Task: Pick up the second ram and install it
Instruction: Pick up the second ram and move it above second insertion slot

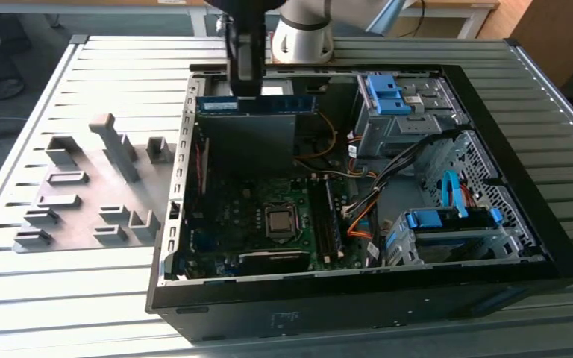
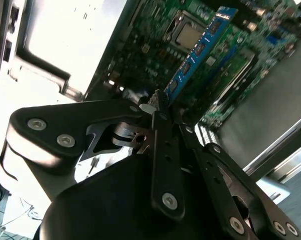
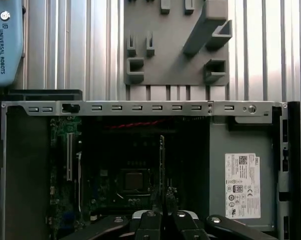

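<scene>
The pincer is clenched on the second ram near its middle, held above the open computer case toward twelve o'clock. The stick looks light, stiff and fragile, best held by its edges.

The arm comes into the exterior view from the top edge, its pale round joint sitting behind a dark wrist section that hangs straight down. At its lower end the pincer points downward, with its fingers closed on the upper edge of the memory stick, which it holds level and edge-up. In the second wrist view the black linkage arms of the pincer fold inward to meet, fingertips pressed flat against the stick near its middle. In the first wrist view the pincer stands with both fingers drawn tight together, clamping the stick edge-on.
</scene>
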Controlling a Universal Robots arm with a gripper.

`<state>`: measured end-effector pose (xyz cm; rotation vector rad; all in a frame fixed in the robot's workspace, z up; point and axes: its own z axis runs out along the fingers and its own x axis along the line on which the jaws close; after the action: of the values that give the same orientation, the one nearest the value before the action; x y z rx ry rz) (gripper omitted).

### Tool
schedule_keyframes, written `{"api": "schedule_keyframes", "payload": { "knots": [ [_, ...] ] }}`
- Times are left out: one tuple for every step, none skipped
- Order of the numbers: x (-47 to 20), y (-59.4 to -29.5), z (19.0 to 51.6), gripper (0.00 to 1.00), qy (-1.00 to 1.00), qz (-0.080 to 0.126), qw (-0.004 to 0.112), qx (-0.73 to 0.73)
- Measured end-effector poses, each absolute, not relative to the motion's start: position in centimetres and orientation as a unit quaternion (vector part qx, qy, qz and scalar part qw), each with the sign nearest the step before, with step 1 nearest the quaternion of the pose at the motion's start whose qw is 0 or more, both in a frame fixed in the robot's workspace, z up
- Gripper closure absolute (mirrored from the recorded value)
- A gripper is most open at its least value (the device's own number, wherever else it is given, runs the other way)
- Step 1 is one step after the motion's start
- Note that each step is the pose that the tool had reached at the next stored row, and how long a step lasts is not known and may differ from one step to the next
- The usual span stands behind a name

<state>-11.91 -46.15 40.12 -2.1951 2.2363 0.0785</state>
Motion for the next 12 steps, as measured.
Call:
{"api": "schedule_keyframes", "payload": {
  "knots": [
    [-11.5,-46.2,40.0,0.86,0.713,0.025,0.003,-0.700],
    [-11.0,-46.2,39.9,0.86,0.713,0.025,0.003,-0.700],
    [-10.5,-46.2,39.8,0.86,0.713,0.025,0.004,-0.700],
    [-10.1,-46.2,39.7,0.86,0.713,0.025,0.003,-0.700],
    [-9.6,-46.2,39.6,0.86,0.713,0.025,0.003,-0.700],
    [-9.2,-46.2,39.5,0.86,0.713,0.025,0.004,-0.700],
    [-8.7,-46.2,39.5,0.86,0.713,0.025,0.003,-0.700],
    [-8.3,-46.2,39.4,0.86,0.713,0.025,0.003,-0.700],
    [-7.8,-46.2,39.4,0.86,0.713,0.025,0.004,-0.700],
    [-7.4,-46.2,39.3,0.86,0.713,0.025,0.004,-0.700],
    [-6.9,-46.2,39.3,0.86,0.713,0.025,0.004,-0.700],
    [-6.5,-46.2,39.2,0.86,0.713,0.025,0.004,-0.700]
  ]
}}
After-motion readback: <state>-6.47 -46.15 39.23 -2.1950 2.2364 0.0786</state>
